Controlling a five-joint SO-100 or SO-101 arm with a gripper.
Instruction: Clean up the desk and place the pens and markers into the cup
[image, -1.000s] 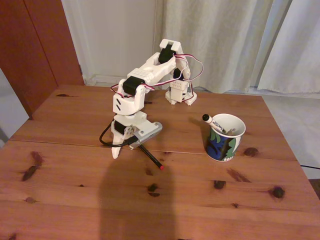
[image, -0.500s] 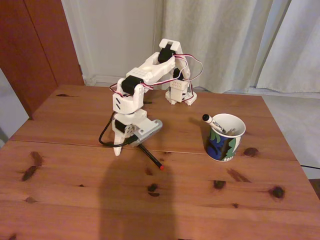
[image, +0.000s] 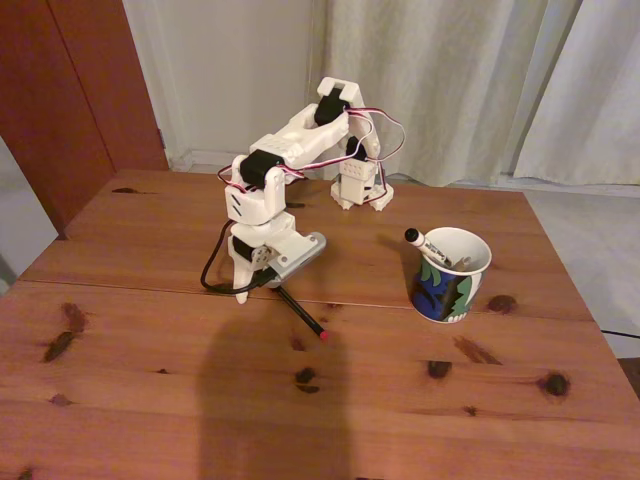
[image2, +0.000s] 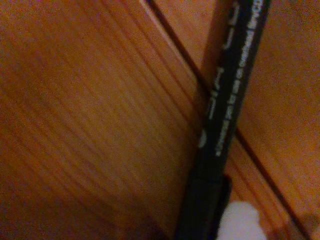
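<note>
Under gripper (image: 258, 290): black pen (image: 301, 313), top end at fingertips, red tip resting on desk (image: 150, 400) in front. Grip state: cannot tell. Judgement: confirm firm hold, lift clear before swinging. Cup (image: 449, 275) well off to right in fixed view, marker (image: 428, 246) already inside.

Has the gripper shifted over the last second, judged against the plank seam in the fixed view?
Yes. The gripper has moved slightly right and away from the camera along the desk seam; the black pen looks unmoved.

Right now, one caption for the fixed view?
White arm's gripper over thin black red-tipped pen on pine desk; white marker in patterned cup.
</note>
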